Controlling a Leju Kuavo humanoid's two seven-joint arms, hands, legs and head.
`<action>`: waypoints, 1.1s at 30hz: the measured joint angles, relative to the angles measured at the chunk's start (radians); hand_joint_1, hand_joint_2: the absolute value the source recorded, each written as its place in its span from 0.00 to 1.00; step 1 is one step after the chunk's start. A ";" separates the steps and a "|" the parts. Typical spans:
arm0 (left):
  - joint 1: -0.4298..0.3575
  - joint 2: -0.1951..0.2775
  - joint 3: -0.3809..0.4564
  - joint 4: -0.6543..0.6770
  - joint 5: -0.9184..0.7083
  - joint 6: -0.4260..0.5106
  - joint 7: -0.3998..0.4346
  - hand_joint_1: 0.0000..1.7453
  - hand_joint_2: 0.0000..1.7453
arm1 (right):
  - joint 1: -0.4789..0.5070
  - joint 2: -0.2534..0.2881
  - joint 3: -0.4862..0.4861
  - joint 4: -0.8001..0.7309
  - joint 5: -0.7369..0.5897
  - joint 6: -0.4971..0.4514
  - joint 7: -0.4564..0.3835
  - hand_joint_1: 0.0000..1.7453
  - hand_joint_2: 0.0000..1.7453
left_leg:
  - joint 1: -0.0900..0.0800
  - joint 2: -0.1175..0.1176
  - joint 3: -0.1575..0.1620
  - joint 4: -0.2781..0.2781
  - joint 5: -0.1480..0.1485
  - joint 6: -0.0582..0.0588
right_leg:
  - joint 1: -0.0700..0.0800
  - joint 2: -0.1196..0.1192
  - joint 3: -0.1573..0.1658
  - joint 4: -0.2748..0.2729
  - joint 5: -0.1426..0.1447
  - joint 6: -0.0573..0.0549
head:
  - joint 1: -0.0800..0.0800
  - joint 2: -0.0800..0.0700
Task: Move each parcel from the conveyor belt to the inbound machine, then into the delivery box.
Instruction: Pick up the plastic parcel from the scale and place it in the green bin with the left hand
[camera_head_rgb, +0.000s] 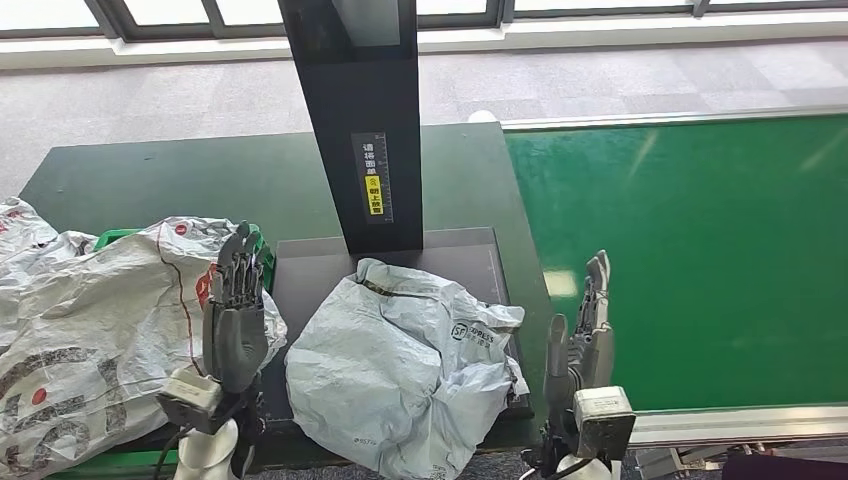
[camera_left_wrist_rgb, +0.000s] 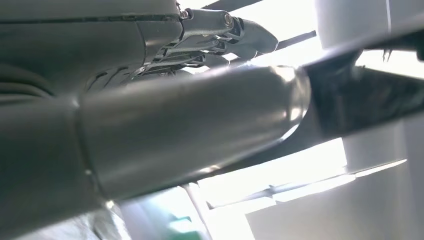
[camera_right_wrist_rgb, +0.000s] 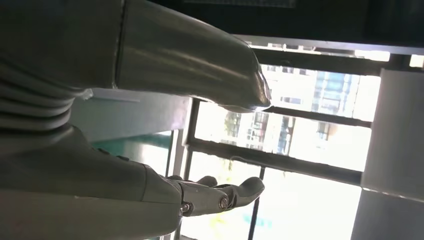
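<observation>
Parcel (camera_head_rgb: 400, 365), a grey crumpled bag, lies on the inbound machine (camera_head_rgb: 455, 255) platform. Left hand (camera_head_rgb: 237, 310) and right hand (camera_head_rgb: 585, 335) stand beside it, both released with fingers straight, holding nothing.

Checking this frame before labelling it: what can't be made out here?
- Parcel: its near edge is cut off by the head view's bottom edge; the small print is too small to read.
- Delivery box: a white sack covers all but a green rim.
- Machine post: its top is cut off by the frame edge.
- Left hand, right hand: wrist views are blurred close-ups.
</observation>
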 joint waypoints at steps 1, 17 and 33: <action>-0.010 0.002 -0.019 0.015 -0.085 0.057 0.010 0.00 1.00 | 0.008 -0.008 0.010 -0.032 0.001 -0.029 0.000 0.00 1.00 | 0.000 0.000 0.000 0.000 0.000 0.000 | 0.000 0.000 0.000 0.000 0.000 0.000 | 0.000 0.000; -0.122 0.050 -0.293 0.389 -0.844 0.309 0.356 0.00 1.00 | 0.052 -0.135 0.104 -0.237 -0.076 -0.180 0.000 0.00 1.00 | 0.000 0.000 0.000 0.000 -0.001 0.001 | 0.000 0.000 0.000 0.000 0.000 0.000 | 0.000 0.000; -0.201 0.068 -0.335 0.661 -0.931 0.249 0.468 0.50 1.00 | 0.058 -0.175 0.108 -0.244 -0.106 -0.195 0.000 0.00 1.00 | 0.000 -0.001 -0.001 0.000 -0.002 0.002 | -0.001 -0.002 0.007 0.000 -0.003 0.002 | 0.000 0.000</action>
